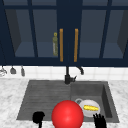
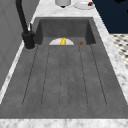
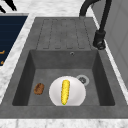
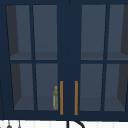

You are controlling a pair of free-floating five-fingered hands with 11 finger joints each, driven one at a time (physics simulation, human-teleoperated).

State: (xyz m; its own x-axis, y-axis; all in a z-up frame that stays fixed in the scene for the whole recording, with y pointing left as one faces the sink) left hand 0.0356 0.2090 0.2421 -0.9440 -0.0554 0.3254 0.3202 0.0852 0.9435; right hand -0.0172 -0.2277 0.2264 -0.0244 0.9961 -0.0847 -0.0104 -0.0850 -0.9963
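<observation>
hands (image 1: 38,117) (image 1: 99,121) hover at sink's (image 1: 25,100) front edge, flanking red ball (image 1: 67,114).

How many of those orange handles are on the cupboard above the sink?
2. The left handle and the right handle stand upright side by side where the two glass doors meet, just right of the bottle inside the cabinet.

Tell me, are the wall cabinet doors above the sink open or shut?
Shut. Both glass doors lie flat, their orange handles side by side; a bottle stands behind the glass.

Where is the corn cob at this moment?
The corn cob lies on the white plate in the sink basin, beside the drain; a brown item lies nearby.
</observation>
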